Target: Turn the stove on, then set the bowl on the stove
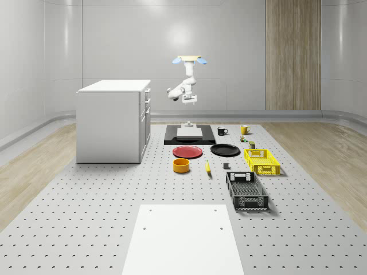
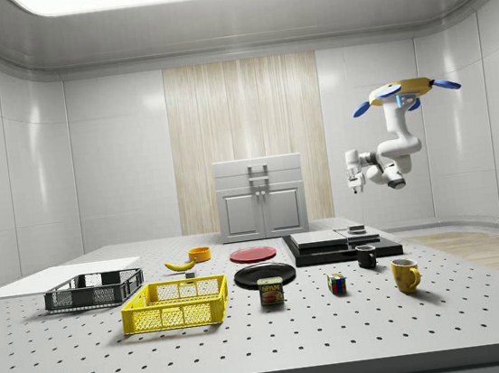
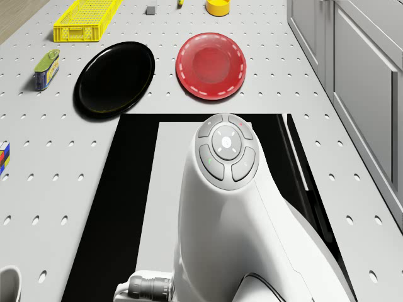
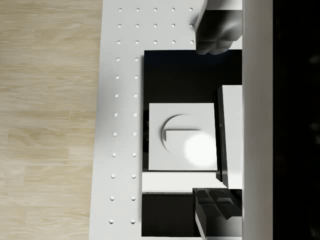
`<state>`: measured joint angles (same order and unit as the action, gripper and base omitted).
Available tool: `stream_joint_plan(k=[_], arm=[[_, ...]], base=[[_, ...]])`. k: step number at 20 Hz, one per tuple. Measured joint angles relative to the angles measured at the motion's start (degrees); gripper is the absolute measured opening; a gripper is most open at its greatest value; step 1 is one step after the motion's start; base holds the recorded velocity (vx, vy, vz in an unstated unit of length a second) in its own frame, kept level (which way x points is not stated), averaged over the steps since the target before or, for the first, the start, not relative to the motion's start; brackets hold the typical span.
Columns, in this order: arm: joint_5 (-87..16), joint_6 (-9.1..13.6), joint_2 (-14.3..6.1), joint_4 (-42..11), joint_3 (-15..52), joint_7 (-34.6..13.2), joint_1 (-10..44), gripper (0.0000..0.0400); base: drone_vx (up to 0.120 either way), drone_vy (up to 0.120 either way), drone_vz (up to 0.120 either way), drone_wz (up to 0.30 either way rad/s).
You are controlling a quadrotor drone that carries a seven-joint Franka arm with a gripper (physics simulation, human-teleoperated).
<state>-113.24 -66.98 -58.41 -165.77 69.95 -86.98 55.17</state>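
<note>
drone (image 1: pixel 190 59) hovers over stove (image 1: pixel 190 135) | gripper (image 1: pixel 189 102) high above knob (image 4: pixel 183 136), jaws wide, empty | bowl (image 1: pixel 181 165) beside red plate (image 1: pixel 187 152) | advice: descend straight, centre fingers on knob, then turn

One far camera faces my front; another watches sideways. My body and wrist cameras look down, apparently both onto the flat black stove (image 3: pixel 101 251).

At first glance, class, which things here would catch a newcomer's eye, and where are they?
The drone hovers over the black stove, its white arm hanging the gripper above the stove's knob. In front of the stove lie a red plate and a black plate, with the yellow bowl nearer still. The yellow crate sits toward the whole-scene view's right.
</note>
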Motion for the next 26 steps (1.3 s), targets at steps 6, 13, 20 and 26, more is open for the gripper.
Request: stream_joint_plan(k=[6,13,20,26], arm=[[-0.3,0.0,-2.3,-0.2,1.7,-2.3,3.2,0.0400],[0.4,-1.3,-4.7,-0.1,2.9,-3.6,4.9,0.0400],[1.5,-3.1,-6.8,0.1,3.7,-4.5,5.9,0.0400],[2.4,-4.6,-8.6,0.2,4.3,-5.1,6.6,0.0400]], base=[[0.080,0.000,-0.120,0.000],[0.097,0.000,-0.120,0.000],[0.000,0.000,-0.120,0.000],[0.000,0.000,-0.120,0.000]])
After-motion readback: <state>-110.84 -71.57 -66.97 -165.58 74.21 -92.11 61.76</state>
